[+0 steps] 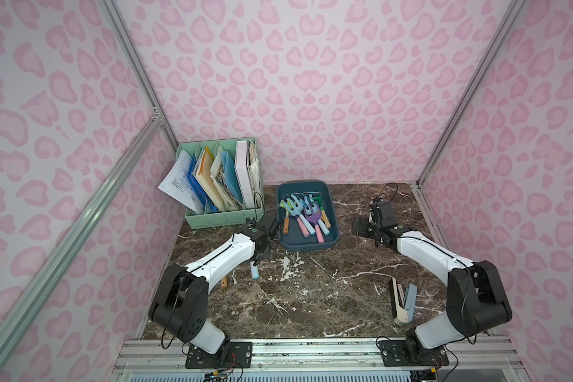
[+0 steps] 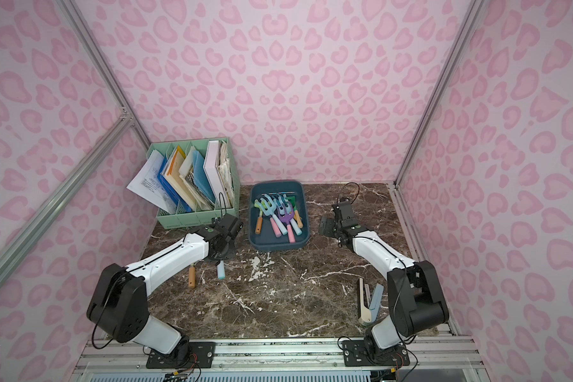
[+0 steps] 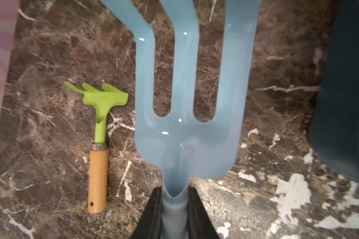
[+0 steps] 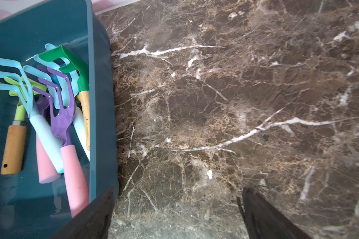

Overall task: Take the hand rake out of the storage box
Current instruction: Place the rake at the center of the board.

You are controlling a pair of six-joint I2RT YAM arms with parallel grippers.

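Beside the shallow dark teal plastic storage box point(image 1: 311, 246), the left gripper point(image 3: 173, 192) pinches a glossy pale blue three-pronged hand rake point(image 3: 187, 134) near a green wooden-handled rake point(image 3: 98, 144), while the right gripper point(image 4: 178, 189) is spread wide.

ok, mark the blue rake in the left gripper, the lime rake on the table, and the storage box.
blue rake point(image 3: 184, 144): left wrist view, base of the head.
lime rake point(image 3: 98, 178): left wrist view, wooden handle.
storage box point(image 1: 300, 189): in a top view, far wall.
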